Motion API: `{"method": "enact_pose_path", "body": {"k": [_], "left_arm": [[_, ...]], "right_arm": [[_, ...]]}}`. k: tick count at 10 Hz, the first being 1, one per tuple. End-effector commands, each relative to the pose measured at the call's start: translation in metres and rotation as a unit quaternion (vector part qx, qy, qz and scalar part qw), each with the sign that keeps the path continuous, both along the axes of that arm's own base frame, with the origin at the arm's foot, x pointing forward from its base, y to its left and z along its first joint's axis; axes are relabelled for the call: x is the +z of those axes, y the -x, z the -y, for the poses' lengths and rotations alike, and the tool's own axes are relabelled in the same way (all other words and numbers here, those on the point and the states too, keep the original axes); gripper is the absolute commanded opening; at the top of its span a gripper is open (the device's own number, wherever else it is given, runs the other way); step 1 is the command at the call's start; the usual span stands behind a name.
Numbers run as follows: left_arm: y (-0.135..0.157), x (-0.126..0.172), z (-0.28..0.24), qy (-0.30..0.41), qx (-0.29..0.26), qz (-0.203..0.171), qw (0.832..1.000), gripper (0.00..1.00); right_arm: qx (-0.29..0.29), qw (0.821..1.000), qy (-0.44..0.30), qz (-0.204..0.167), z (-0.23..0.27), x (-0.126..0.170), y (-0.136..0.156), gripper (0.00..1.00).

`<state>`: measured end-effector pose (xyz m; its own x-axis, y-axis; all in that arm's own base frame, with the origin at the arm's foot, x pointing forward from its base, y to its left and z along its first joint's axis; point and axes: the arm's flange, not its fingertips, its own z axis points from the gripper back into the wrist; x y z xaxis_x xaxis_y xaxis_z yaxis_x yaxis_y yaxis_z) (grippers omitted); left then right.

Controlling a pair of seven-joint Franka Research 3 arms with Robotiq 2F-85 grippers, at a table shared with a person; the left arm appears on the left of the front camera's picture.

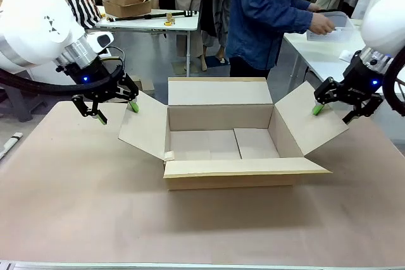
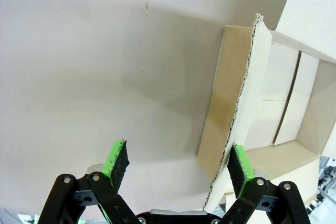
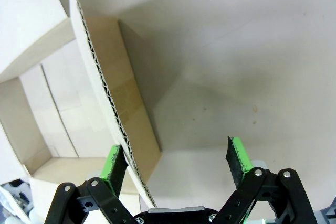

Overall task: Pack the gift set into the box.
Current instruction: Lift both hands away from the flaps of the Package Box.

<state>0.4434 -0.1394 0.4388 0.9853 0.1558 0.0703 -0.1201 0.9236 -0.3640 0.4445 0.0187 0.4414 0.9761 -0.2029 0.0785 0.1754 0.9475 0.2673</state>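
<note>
**Front view.** A large brown corrugated cardboard box point(image 1: 228, 181) stands at the middle of the pale brown bench point(image 1: 95, 213). All four flaps are folded outward, and the inner bottom panels are in sight. The left gripper point(image 1: 118, 113) hangs at the outer edge of the box's left flap point(image 1: 147, 128), jaws spread. The right gripper point(image 1: 333, 114) hangs at the outer edge of the right flap point(image 1: 310, 124), jaws likewise spread. Beyond the box, a person in a blue denim shirt point(image 1: 262, 11) is turned toward a white side table point(image 1: 316, 55), with one hand point(image 1: 323, 24) at a pale plastic tub point(image 1: 338, 26).

**Left wrist view.** The left gripper point(image 2: 179, 161) has its jaws held wide apart, and the green pads point(image 2: 118, 158) face each other. The corrugated edge of the left flap point(image 2: 257, 93) runs up between them, just beside one pad; whether they touch cannot be told. The other pad hangs over the bare bench point(image 2: 105, 66). The box point(image 2: 286, 98) opens beyond the flap.

**Right wrist view.** The right gripper point(image 3: 176, 160) also has its jaws wide apart. The edge of the right flap point(image 3: 84, 82) passes between the green pads point(image 3: 237, 156), close to the one on the box side; whether they touch cannot be told. The far pad hangs over the bench point(image 3: 236, 51). The inside of the box point(image 3: 37, 108) lies beyond the flap.
</note>
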Motion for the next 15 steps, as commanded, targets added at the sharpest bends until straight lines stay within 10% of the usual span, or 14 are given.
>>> {"method": "enact_pose_path", "body": {"k": [1,15], "left_arm": [[0.0004,0.0018,0.0004,-0.008,0.008,0.002,1.0,1.0],[0.0004,0.0018,0.0004,-0.008,0.008,0.002,1.0,1.0]], "right_arm": [[-0.004,1.0,0.013,-0.004,0.0007,0.001,0.0011,1.0],[-0.004,1.0,0.013,-0.004,0.0007,0.001,0.0011,1.0]]}}
